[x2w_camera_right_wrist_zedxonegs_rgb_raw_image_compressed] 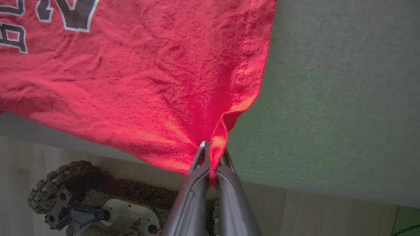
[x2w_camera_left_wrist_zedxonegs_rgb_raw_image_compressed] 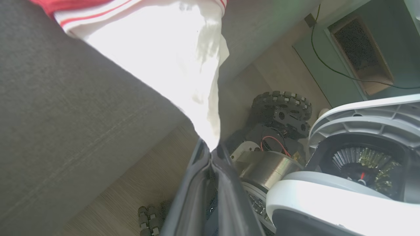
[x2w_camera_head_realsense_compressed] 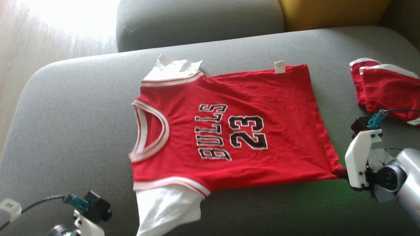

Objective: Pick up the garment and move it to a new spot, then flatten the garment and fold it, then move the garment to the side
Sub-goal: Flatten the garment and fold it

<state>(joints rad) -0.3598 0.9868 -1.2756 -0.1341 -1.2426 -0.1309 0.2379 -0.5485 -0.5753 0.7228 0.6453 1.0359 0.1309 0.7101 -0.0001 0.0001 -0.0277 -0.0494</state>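
Red jersey pinched at two near corners, ready to be drawn flat.

Head view: the jersey (x2w_camera_head_realsense_compressed: 229, 131) lies face up mid-sofa (x2w_camera_head_realsense_compressed: 65, 114), mostly smooth, with the right pincer (x2w_camera_head_realsense_compressed: 339, 172) at its near hem corner. Left wrist view: the left pincer (x2w_camera_left_wrist_zedxonegs_rgb_raw_image_compressed: 210, 150) is pressed together on the tip of the white sleeve (x2w_camera_left_wrist_zedxonegs_rgb_raw_image_compressed: 164, 59), which reaches past the sofa's front edge. Right wrist view: the right pincer nips the hem (x2w_camera_right_wrist_zedxonegs_rgb_raw_image_compressed: 226, 127), with creases fanning out from it. Likely best is an even, low pull apart, then setting the edge down farther onto the sofa.
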